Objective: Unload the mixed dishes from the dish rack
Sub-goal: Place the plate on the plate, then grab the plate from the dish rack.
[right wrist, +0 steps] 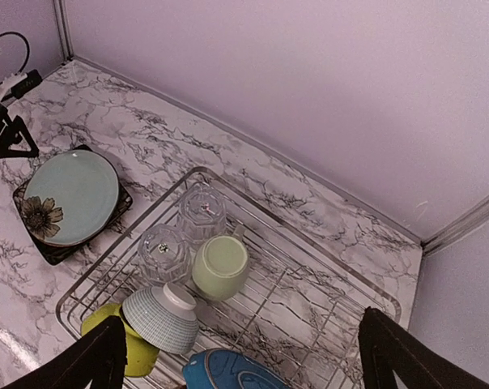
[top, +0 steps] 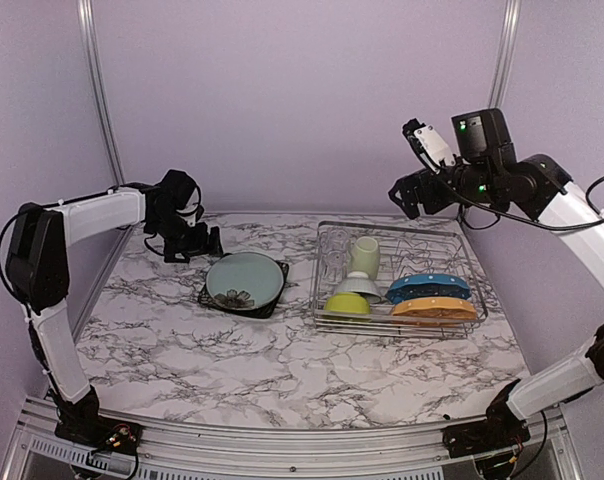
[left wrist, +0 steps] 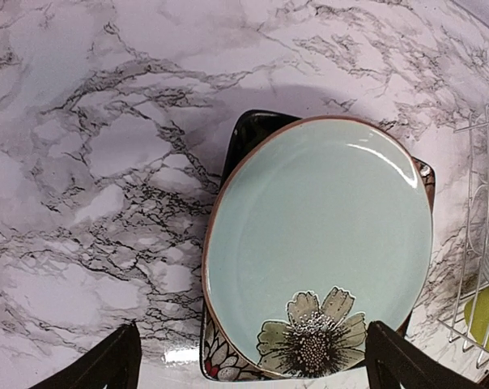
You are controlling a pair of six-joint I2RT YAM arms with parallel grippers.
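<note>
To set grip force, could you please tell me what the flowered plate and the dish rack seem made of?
Flowered plate: probably glazed ceramic, glossy; highlights glint on its pale blue-green face, rim brown. Dish rack: thin silvery wire, shiny, likely metal, perhaps chromed or steel.

Open marble table lay before me, flowered plate on dark square plate sat centre-left, dish rack on my right stood crowded with mug, glasses, bowls.

Glossy glazed plate, silver wire rack, marble-patterned table.
</note>
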